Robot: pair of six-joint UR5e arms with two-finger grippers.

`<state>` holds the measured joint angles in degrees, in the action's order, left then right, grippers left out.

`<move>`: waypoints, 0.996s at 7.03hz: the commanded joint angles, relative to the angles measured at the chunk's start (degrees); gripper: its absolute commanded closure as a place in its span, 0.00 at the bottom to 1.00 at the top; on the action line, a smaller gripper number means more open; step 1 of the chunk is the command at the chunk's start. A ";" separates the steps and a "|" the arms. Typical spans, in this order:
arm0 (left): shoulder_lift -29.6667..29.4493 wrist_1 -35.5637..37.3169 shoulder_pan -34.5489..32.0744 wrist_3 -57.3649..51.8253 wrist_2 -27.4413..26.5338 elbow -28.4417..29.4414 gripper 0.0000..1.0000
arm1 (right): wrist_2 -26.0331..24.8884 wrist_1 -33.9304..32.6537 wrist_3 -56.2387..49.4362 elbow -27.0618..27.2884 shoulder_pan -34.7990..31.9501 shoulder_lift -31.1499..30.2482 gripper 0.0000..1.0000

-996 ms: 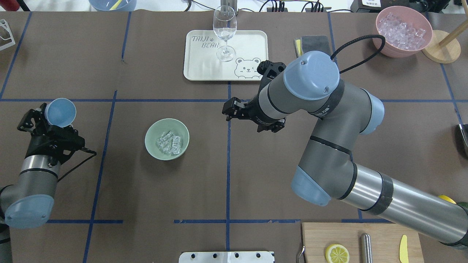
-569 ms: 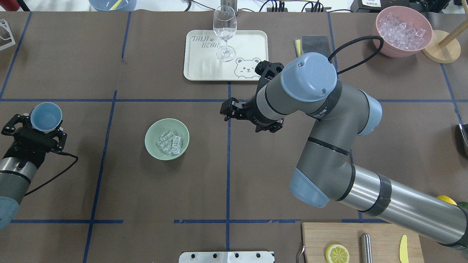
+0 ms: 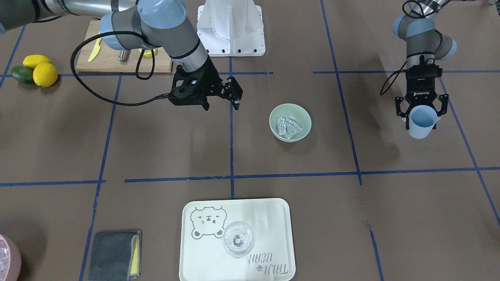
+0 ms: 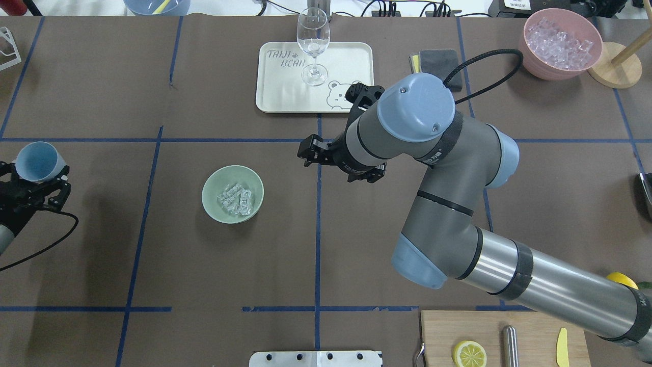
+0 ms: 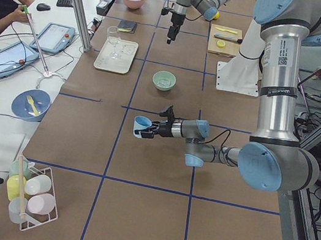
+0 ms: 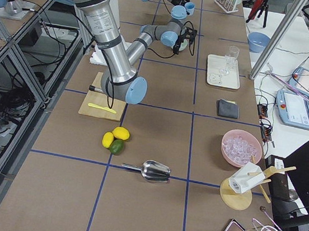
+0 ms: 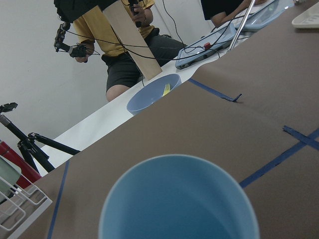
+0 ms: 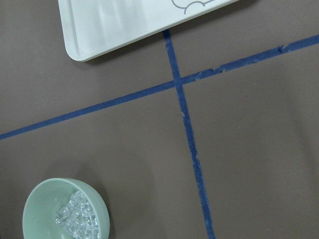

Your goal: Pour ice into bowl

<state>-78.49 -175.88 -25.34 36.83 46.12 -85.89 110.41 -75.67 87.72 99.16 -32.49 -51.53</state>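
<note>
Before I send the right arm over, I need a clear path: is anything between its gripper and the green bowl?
Nothing visible. Only bare table lies between the right gripper and the bowl; the tray sits aside, and the left gripper holds the cup on the bowl's far side.

— Where does the bowl (image 4: 233, 194) sit?
— Near the middle of the tabletop (image 4: 204, 280), with the ice (image 4: 236, 199) in it. The right end effector (image 4: 307, 153) hangs to its right. The left end effector (image 4: 35, 171), with the cup (image 4: 39, 161), is well off to its left.
— And beyond it?
— The tray (image 4: 285, 97), farther from the robot and a little to the right, with the glass (image 4: 313, 46) standing on it.
</note>
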 commanded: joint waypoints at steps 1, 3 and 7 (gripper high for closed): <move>-0.87 -1.13 0.11 11.70 0.47 0.73 1.00 | -0.11 -0.09 0.00 -0.29 0.06 0.38 0.00; -2.19 -1.13 0.46 15.28 0.03 3.01 1.00 | -0.11 0.00 0.00 -0.46 0.32 0.55 0.00; -1.93 -0.43 0.46 14.49 1.70 3.79 1.00 | -5.63 -0.18 0.09 -11.24 4.44 8.79 0.00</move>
<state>-80.57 -176.37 -24.88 51.43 47.55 -82.69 106.48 -75.90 87.79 91.95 -29.35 -45.63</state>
